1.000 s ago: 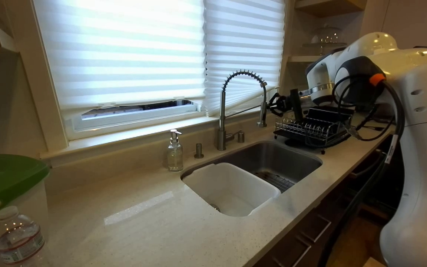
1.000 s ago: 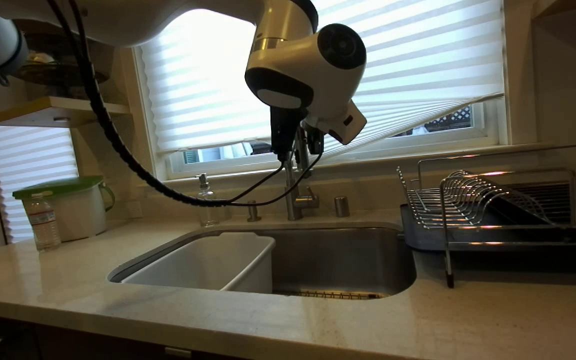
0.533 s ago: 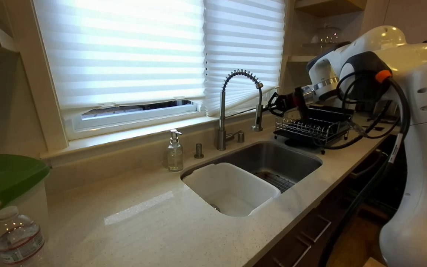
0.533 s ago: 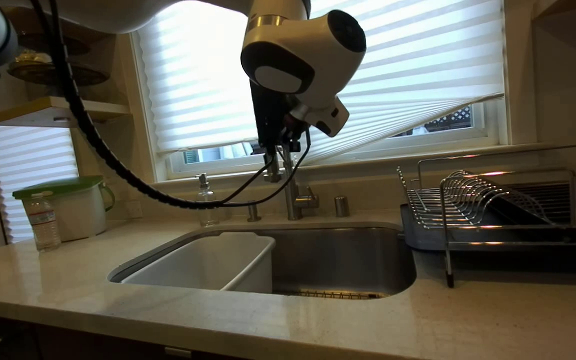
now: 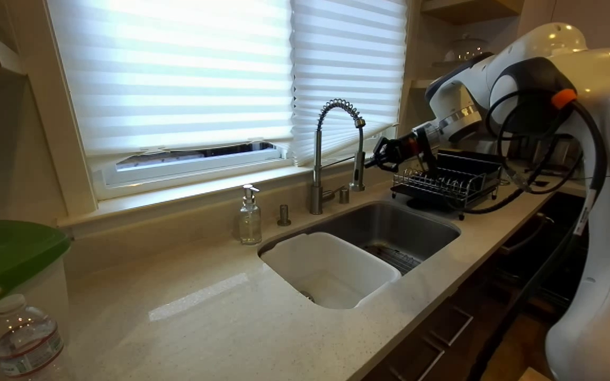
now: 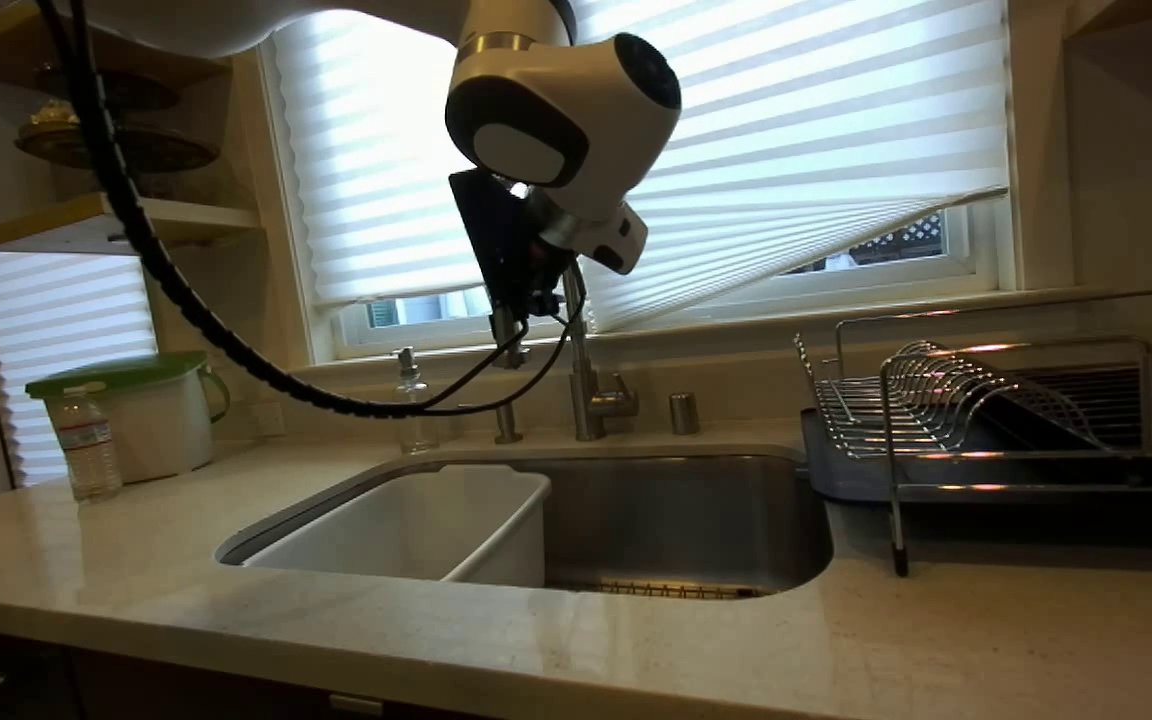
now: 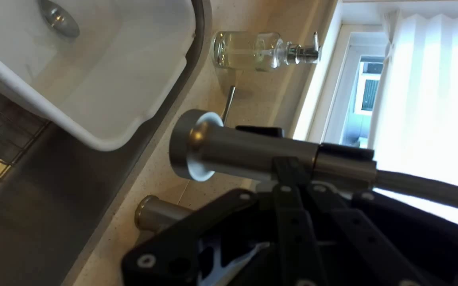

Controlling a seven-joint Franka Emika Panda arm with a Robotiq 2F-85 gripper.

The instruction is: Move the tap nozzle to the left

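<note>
The tap nozzle is the steel spray head (image 5: 357,170) at the end of the spring-coil spout. It hangs upright in both exterior views and shows partly behind the arm in an exterior view (image 6: 508,340). In the wrist view the spray head (image 7: 249,153) lies across the middle, its wide end to the left. My gripper (image 5: 369,163) is shut, with its fingertips together. In the wrist view the fingertips (image 7: 290,169) overlap the side of the spray head and seem to press against it, not around it.
A glass soap bottle (image 5: 250,217) and a short metal fitting (image 5: 284,216) stand left of the faucet base (image 5: 316,198). The sink (image 5: 442,225) holds a white tub (image 5: 331,264). A dish rack (image 5: 442,182) stands right of the sink. The window blind (image 5: 347,63) hangs behind.
The spray head has swung to the left in both exterior views, and my shut gripper has moved left with it, staying close against it. The faucet base has not moved.
</note>
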